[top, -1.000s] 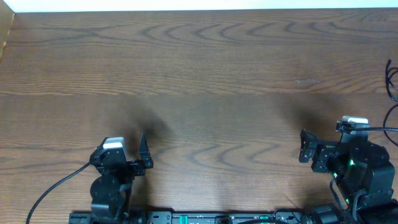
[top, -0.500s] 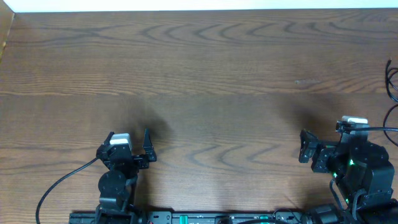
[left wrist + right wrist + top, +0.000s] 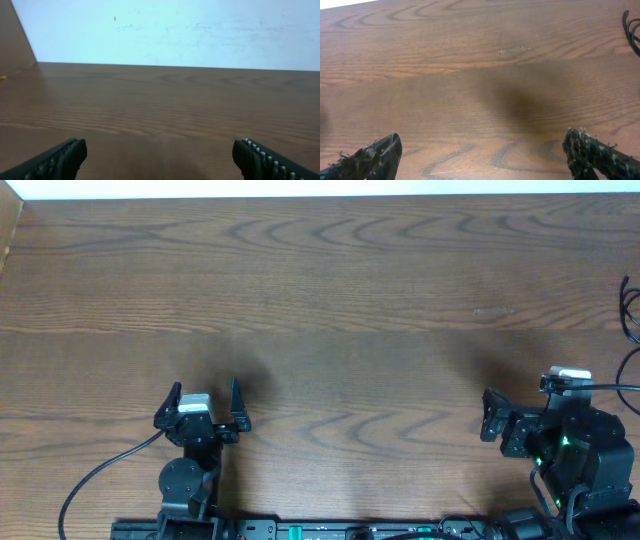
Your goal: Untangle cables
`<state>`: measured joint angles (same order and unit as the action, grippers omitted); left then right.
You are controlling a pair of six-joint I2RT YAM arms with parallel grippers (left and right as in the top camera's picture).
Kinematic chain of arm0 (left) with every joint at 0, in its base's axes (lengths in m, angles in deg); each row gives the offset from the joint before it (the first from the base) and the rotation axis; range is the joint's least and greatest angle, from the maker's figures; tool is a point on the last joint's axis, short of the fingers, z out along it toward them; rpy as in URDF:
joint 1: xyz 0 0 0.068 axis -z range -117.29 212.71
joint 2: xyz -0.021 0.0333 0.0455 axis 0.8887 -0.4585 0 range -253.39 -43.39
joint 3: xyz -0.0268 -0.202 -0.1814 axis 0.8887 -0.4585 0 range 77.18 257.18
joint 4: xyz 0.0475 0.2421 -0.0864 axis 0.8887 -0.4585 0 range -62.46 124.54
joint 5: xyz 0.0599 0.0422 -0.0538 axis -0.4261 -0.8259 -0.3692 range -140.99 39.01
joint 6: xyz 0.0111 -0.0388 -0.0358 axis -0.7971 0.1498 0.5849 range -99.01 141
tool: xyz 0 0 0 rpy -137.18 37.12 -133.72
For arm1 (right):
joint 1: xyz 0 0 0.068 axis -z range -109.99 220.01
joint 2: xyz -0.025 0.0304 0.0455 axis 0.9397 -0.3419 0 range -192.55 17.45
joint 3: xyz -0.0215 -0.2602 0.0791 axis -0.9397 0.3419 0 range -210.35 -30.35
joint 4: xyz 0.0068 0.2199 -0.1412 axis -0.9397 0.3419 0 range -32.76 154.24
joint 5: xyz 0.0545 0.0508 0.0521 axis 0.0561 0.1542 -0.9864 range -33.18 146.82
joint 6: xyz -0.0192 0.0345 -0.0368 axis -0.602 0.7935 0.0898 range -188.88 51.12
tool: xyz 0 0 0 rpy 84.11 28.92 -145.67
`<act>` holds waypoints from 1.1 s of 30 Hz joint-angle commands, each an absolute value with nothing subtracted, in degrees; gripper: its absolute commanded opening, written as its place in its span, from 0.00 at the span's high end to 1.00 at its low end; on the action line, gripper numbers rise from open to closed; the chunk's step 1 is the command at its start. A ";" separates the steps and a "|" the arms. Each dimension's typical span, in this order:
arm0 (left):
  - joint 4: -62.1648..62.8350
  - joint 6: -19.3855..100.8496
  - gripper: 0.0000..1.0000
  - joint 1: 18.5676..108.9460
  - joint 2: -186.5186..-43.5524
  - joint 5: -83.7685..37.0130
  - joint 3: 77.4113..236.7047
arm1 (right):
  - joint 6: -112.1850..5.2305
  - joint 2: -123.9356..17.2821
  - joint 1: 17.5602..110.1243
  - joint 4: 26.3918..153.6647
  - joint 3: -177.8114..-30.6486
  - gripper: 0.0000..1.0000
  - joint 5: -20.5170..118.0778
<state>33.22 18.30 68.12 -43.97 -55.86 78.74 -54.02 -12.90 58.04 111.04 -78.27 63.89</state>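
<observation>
Besides the arms' own cables, I see only a thin black cord at the table's far right edge, mostly cut off by the frame. Its loop also shows in the right wrist view's top right corner. My left gripper sits near the front left, open, with bare wood between its fingers. At the front right, well short of the cord, my right gripper is open over bare wood.
The wooden table stretches between and beyond both arms. A thicker black arm cable trails from the left arm to the front left. A pale wall rises behind the far edge.
My left gripper has turned and shifted slightly forward, so both its fingers now point straight away. The right arm has stayed still.
</observation>
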 commanded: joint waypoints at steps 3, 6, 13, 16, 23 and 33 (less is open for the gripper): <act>32.69 16.29 0.02 66.24 -43.49 -56.19 77.39 | -53.48 -12.66 57.86 111.07 -78.17 0.01 63.74; 32.30 16.26 0.02 64.97 -43.49 -56.23 77.39 | -53.48 -12.66 57.86 111.07 -78.17 0.01 63.74; 32.04 14.23 0.02 62.50 -43.49 -56.23 77.39 | -53.48 -12.66 57.86 111.07 -78.17 0.01 63.74; 31.80 13.07 0.02 62.50 -43.49 -56.21 77.39 | -53.48 -12.66 57.86 111.07 -78.17 0.01 63.74; 30.55 13.29 0.02 62.52 -43.49 -52.21 77.39 | -53.48 -12.66 57.86 111.07 -78.17 0.01 63.74; 30.42 13.31 0.02 64.16 -43.49 -52.03 77.39 | -53.48 -12.66 57.86 111.07 -78.17 0.01 63.74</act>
<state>32.41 14.47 63.55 -43.97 -52.58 78.77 -54.00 -12.90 58.04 111.04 -78.27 63.87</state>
